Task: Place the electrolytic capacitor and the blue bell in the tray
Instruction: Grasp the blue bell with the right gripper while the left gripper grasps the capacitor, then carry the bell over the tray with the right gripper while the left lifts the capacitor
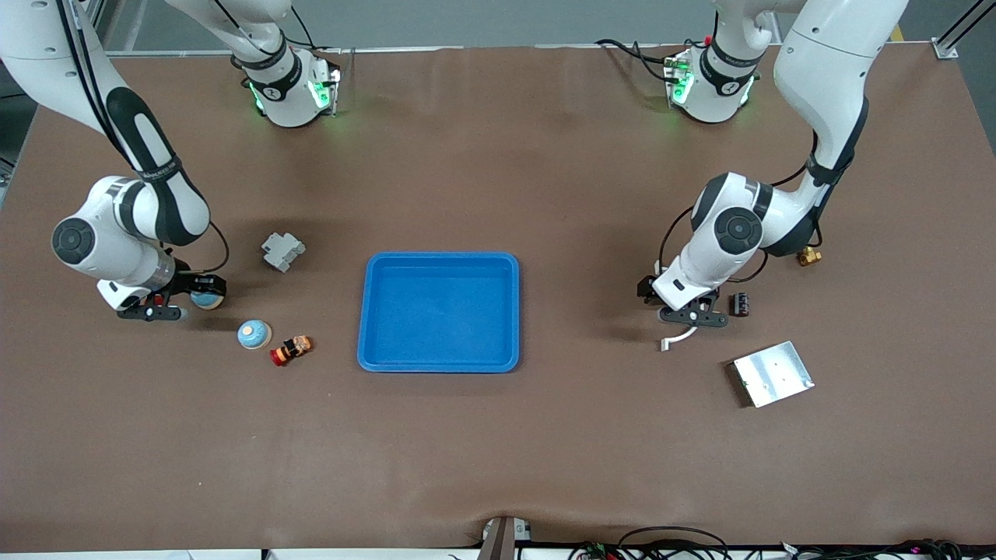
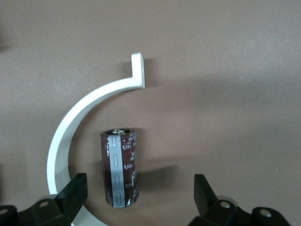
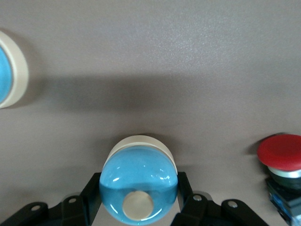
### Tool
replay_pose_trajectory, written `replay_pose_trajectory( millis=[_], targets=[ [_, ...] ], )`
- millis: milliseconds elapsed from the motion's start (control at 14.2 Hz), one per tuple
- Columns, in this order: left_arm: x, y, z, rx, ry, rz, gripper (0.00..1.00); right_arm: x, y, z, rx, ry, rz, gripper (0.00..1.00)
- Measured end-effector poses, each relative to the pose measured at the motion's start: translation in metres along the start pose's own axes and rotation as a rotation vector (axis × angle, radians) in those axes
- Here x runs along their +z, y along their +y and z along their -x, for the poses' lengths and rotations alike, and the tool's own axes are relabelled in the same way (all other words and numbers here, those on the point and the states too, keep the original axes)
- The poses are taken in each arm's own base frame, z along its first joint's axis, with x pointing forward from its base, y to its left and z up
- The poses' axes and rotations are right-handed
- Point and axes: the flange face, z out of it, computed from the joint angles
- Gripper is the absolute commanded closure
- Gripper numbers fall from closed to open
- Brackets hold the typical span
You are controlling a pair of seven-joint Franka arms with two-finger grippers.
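Note:
A blue bell (image 3: pixel 138 181) with a cream base sits on the brown table, and my right gripper (image 3: pixel 138 190) is shut on its sides. In the front view that bell (image 1: pixel 208 298) and the right gripper (image 1: pixel 187 300) are at the right arm's end of the table. The dark maroon electrolytic capacitor (image 2: pixel 120 167) lies on the table between the spread fingers of my open left gripper (image 2: pixel 139 186), closer to one finger and touching neither. In the front view the left gripper (image 1: pixel 695 317) covers it. The blue tray (image 1: pixel 440 354) lies empty mid-table.
A white curved piece (image 2: pixel 70 127) arcs round the capacitor. A second blue bell (image 1: pixel 254 334), a red-capped button (image 1: pixel 290 350) and a grey block (image 1: pixel 282 251) lie near the right gripper. A small dark part (image 1: pixel 739 304), a silver plate (image 1: pixel 773 373) and a brass fitting (image 1: pixel 809 256) lie near the left gripper.

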Motion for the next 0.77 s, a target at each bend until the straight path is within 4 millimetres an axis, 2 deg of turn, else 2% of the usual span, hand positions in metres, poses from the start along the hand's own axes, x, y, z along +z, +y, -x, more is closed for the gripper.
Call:
replay_pose_trajectory(
  millis=[211, 282, 352, 423, 493, 563, 704, 775],
  targets=[
    [0.003, 0.000, 0.002, 0.001, 0.009, 0.006, 0.00, -0.043, -0.012, -0.018, -0.026, -0.042, -0.008, 0.76],
    [0.005, 0.000, 0.003, 0.001, 0.008, 0.006, 0.00, -0.058, -0.021, -0.022, -0.040, -0.046, -0.009, 0.80],
    [0.006, 0.000, 0.004, 0.001, 0.007, 0.007, 0.05, -0.071, -0.034, -0.026, -0.050, -0.052, -0.013, 0.80],
    [0.007, 0.000, 0.004, 0.000, 0.005, 0.007, 0.05, -0.083, -0.049, -0.029, -0.055, -0.058, -0.019, 0.81],
    [0.009, 0.000, 0.004, -0.001, 0.004, 0.007, 0.10, -0.096, -0.070, -0.031, -0.052, -0.063, -0.023, 0.81],
    [0.011, -0.001, 0.004, -0.002, 0.004, 0.008, 0.25, -0.107, -0.095, -0.033, -0.038, -0.065, -0.021, 0.84],
    [0.014, -0.002, 0.004, -0.004, 0.004, 0.010, 0.79, -0.124, -0.153, -0.037, -0.012, -0.044, -0.011, 0.87],
    [0.016, -0.003, 0.005, -0.006, 0.003, 0.010, 0.96, -0.129, -0.185, -0.036, 0.003, -0.031, -0.007, 0.87]
  ],
)
